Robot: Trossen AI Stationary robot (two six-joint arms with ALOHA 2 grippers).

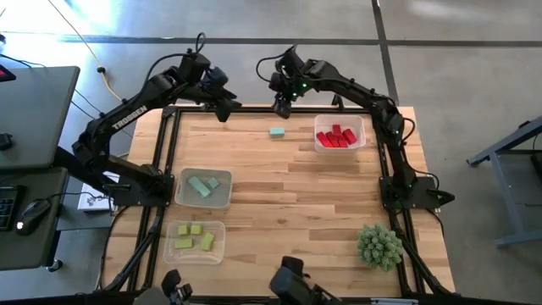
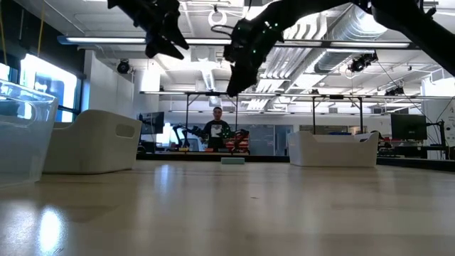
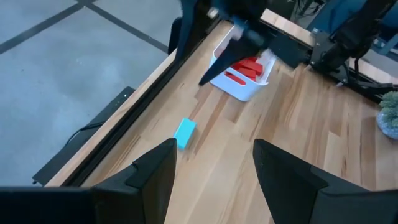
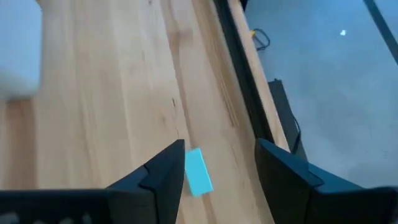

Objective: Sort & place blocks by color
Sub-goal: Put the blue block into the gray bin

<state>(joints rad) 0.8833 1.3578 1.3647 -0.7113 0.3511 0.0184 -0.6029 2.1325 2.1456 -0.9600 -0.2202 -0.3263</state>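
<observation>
A lone teal block [image 1: 277,132] [image 3: 185,132] [image 4: 199,171] lies flat on the table near its far edge. My right gripper [image 1: 282,108] [image 4: 221,149] hangs open above it and a little farther back, tilted down, with nothing between its fingers. At the table's far left stands my left gripper [image 1: 225,110] [image 3: 214,149], raised and open, holding nothing. Red blocks [image 1: 336,137] fill a white tray [image 1: 362,120] at the far right. On the left, teal blocks [image 1: 201,186] lie in one tray and yellow-green blocks [image 1: 194,237] in the tray nearer the front.
A spiky green plant ball [image 1: 379,246] sits at the near right corner. Black frame rails [image 1: 169,144] run along the table's far and left edges. Bare wood [image 1: 305,203] stretches across the table's middle. A person [image 2: 217,131] stands far behind the table.
</observation>
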